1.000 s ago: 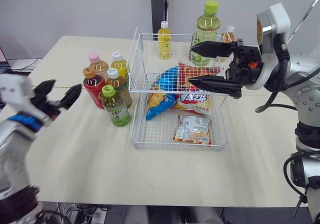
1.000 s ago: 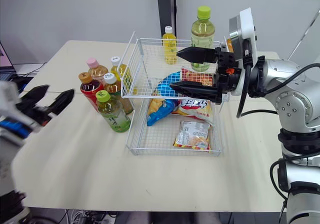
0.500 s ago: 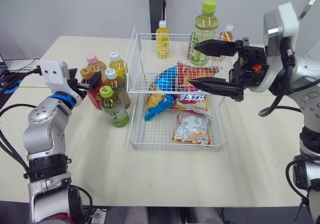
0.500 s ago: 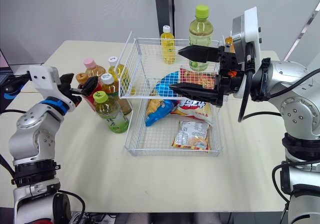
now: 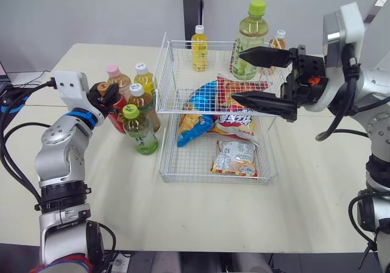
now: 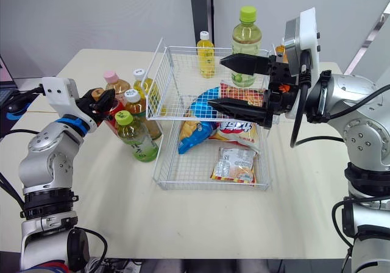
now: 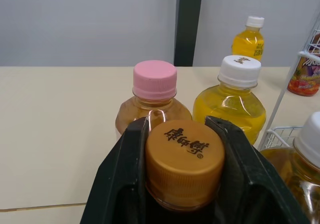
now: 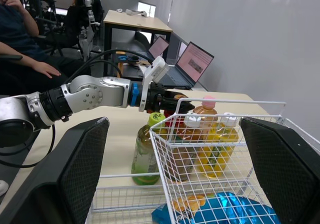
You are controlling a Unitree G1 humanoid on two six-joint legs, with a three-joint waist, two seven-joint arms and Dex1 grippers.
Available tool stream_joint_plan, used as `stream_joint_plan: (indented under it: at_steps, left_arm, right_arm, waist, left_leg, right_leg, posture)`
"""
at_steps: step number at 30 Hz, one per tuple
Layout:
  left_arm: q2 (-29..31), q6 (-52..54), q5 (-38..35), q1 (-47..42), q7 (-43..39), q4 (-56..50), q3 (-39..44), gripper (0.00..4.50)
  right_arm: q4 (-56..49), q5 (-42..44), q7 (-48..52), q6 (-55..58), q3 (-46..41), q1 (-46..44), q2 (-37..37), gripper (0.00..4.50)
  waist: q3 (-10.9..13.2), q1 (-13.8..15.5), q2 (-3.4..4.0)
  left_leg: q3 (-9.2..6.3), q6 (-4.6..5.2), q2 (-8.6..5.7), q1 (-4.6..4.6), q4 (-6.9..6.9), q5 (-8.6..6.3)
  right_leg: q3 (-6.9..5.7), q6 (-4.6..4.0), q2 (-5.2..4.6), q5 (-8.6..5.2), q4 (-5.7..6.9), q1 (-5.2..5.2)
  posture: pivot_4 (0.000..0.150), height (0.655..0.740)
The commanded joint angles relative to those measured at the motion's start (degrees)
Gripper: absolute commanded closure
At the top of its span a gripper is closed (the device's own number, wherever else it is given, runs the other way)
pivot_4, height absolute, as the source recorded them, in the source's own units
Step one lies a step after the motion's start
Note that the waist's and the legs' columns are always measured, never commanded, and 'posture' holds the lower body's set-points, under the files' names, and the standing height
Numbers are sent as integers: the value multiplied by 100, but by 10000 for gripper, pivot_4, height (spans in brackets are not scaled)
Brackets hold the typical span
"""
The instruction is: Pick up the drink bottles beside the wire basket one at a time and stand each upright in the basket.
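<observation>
Several drink bottles stand in a cluster left of the wire basket (image 5: 216,177). Among them are a green-capped one (image 5: 139,133), a pink-capped one (image 5: 114,74) and two white-capped ones (image 5: 142,77). My left gripper (image 5: 108,96) is shut on the orange cap of the red bottle. Both fingers (image 7: 125,184) press against the cap's sides, and the bottle stands upright on the table. My right gripper (image 5: 236,75) hangs open above the basket's far half, holding nothing.
Snack bags lie in the basket: a blue one (image 5: 198,111), a red one (image 5: 236,111) and a small packet (image 5: 235,158). A yellow bottle (image 5: 199,44), a tall green bottle (image 5: 251,38) and an orange one (image 5: 278,41) stand at its far end. A seated person (image 8: 20,39) and laptops (image 8: 192,61) are beyond the table.
My left arm swung in from the table's left edge to the bottle cluster, and its fingers closed around the orange cap. The right gripper has stayed put, open.
</observation>
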Motion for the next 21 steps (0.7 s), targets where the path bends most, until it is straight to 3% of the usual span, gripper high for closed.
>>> stream_joint_plan:
  at_steps: [1, 6, 10, 14, 17, 21]
  left_arm:
    - [142, 35, -158, -18, -79, -211, 107, 31262]
    - [1134, 851, -1066, -290, -1065, -918, 472, 31262]
    - [2367, 1567, -1729, -937, -1924, -750, 694, 31262]
    - [3059, 2037, -2144, -1973, -2476, -368, 481, 31262]
    - [3220, 2194, -2248, -2938, -2807, -30, 134, 31262]
    - [2791, 2076, -2052, -4343, -3020, 579, -481, 31262]
  right_arm:
    - [-175, 35, -66, -115, -200, 24, -21, 0]
    - [-128, 33, -241, -171, -434, 37, -60, 0]
    - [-45, -69, -463, -329, -630, -23, -19, 0]
    - [-60, -156, -632, -438, -655, 6, 14, 0]
    - [-88, -224, -722, -506, -635, 36, 21, 0]
    - [-138, -287, -855, -546, -609, 13, 62, 0]
  waist:
    - [0, 1, 0]
    - [9, -22, -6]
    - [17, -18, -14]
    - [18, -11, -12]
    - [18, 20, -11]
    - [19, 40, -12]
  left_leg:
    - [0, 0, 0, 0, 0, 0]
    - [-2, 0, 3, -10, -2, 0]
    - [-9, -1, 7, -17, -5, 0]
    - [-1, -2, 0, -14, -10, -2]
    - [-6, -2, -1, -16, -6, -2]
    - [-8, -2, -1, -18, 0, -1]
  right_leg:
    - [0, 0, 0, 0, 0, 0]
    - [-2, 0, 3, 0, 1, -11]
    - [-11, -1, 7, -1, -3, -18]
    - [-7, 1, 1, -2, -13, -13]
    - [-13, 5, 2, -4, -14, -12]
    - [-15, 10, 5, -6, -10, -12]
  posture:
    - [1500, 7400]
    - [1500, 7400]
    - [1500, 7400]
    - [1500, 7400]
    - [1500, 7400]
    - [1500, 7400]
